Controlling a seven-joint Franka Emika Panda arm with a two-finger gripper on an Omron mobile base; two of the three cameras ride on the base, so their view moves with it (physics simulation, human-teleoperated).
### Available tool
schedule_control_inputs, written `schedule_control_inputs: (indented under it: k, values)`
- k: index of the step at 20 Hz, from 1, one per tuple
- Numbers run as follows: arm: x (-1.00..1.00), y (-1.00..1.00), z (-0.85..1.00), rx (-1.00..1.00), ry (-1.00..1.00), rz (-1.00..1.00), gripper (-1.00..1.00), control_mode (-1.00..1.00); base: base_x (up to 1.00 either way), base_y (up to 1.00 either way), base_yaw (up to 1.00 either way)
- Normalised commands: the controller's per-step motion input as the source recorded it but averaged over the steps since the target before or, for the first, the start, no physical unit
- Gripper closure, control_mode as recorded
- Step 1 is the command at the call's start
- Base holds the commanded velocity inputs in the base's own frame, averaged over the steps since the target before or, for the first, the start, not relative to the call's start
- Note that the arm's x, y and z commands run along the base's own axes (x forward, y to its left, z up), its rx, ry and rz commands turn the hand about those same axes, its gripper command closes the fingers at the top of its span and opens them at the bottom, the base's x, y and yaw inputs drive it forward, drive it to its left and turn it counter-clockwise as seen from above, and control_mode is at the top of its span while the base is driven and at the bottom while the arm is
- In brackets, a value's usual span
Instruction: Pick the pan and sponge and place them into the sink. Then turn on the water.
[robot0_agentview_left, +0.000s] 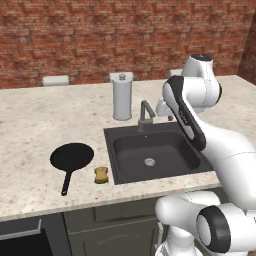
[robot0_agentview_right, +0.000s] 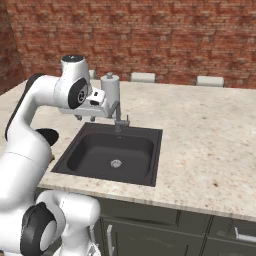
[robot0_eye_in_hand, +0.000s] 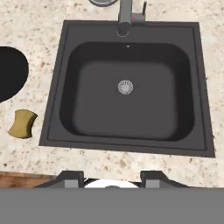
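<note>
The black pan (robot0_agentview_left: 72, 156) lies flat on the counter left of the sink (robot0_agentview_left: 111, 150), its handle pointing toward the front edge. The small yellow sponge (robot0_agentview_left: 101, 174) rests between the pan's handle and the sink's front left corner. My gripper (robot0_agentview_right: 86, 119) hangs high over the sink's back edge, near the faucet (robot0_agentview_right: 119, 118), and points down. In the hand view its fingertips (robot0_eye_in_hand: 70, 177) stand apart with nothing between them, above the dark basin (robot0_eye_in_hand: 52, 109) and its silver drain (robot0_eye_in_hand: 125, 86). Pan (robot0_eye_in_hand: 8, 72) and sponge (robot0_eye_in_hand: 22, 124) lie at the left there. No water is in view at the faucet.
A tall grey paper-towel holder (robot0_agentview_left: 122, 95) stands just behind the faucet (robot0_agentview_left: 145, 114). White chair backs stand in front of the brick wall. The speckled counter (robot0_agentview_right: 210, 135) stretches wide to the sink's right.
</note>
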Motion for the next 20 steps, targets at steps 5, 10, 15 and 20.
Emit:
schedule_control_inputs:
  k: [5, 10, 15, 20]
  values:
    - [-0.48, 0.00, -0.04, -0.02, -0.01, 0.00, -1.00, -1.00, 0.00, 0.00, 0.00]
    - [-0.99, 0.84, -0.19, -0.02, 0.14, -0.02, -1.00, -1.00, 0.00, 0.00, 0.00]
    - [-0.68, 1.00, -0.02, -0.02, 0.21, -0.06, -1.00, -1.00, 0.00, 0.00, 0.00]
    - [-0.18, 1.00, -0.15, 0.00, 0.16, -0.07, -1.00, -1.00, 0.00, 0.00, 0.00]
